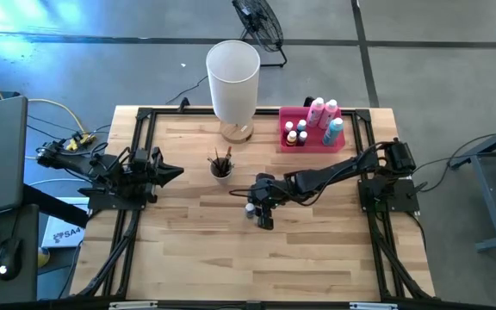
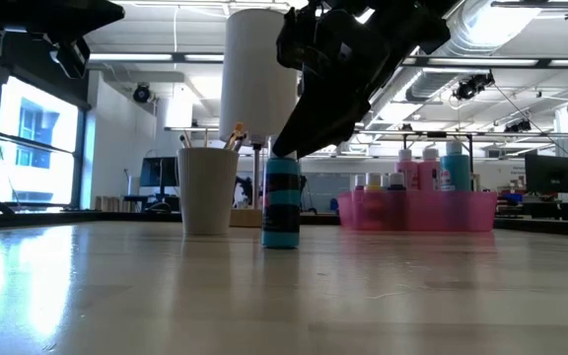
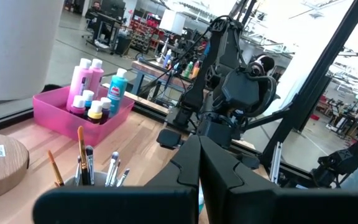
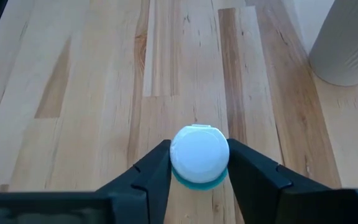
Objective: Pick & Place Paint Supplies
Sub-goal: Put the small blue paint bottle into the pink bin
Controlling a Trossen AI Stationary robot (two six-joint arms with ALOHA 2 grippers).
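Teal bottle (image 4: 199, 155) is stood upright on table (image 4: 92, 93), between jaws of right gripper (image 4: 199, 167), white cap seen from above. Jaws are half open, closed around cap at both sides; grip is judged. Bottle is to be kept centred, lifted straight, no tilt. Left gripper (image 3: 197, 180) is closed, empty, waiting well apart.

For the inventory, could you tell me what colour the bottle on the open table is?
Teal bottle with dark bands and a white cap, clearest in the low view.
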